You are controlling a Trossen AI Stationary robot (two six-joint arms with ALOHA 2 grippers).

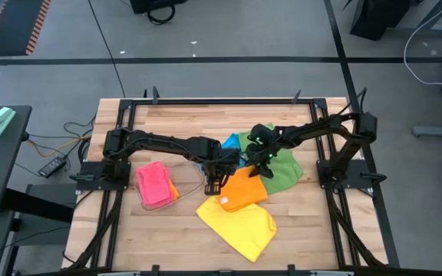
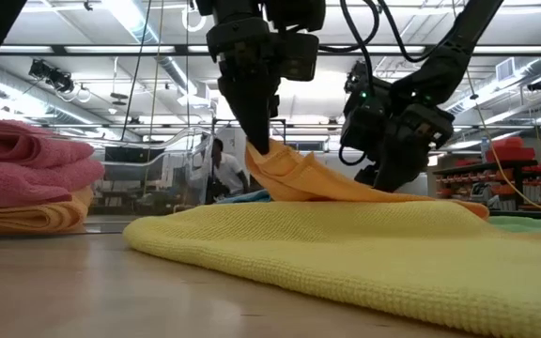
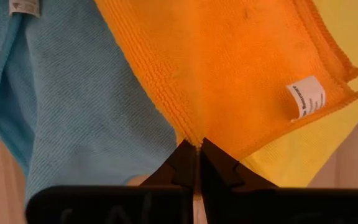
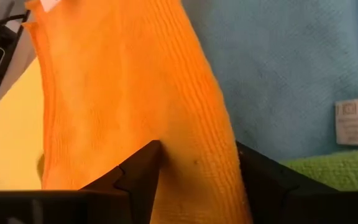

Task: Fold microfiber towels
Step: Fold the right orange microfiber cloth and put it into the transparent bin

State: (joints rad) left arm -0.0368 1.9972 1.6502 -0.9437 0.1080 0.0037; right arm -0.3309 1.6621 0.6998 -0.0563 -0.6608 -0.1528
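Left gripper pinches orange towel (image 1: 244,188), right closing on it.

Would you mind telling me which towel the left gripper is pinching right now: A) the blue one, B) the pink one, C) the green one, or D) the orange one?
D: the left gripper is shut on the edge of the orange towel, with the blue towel lying beside it, ungripped.
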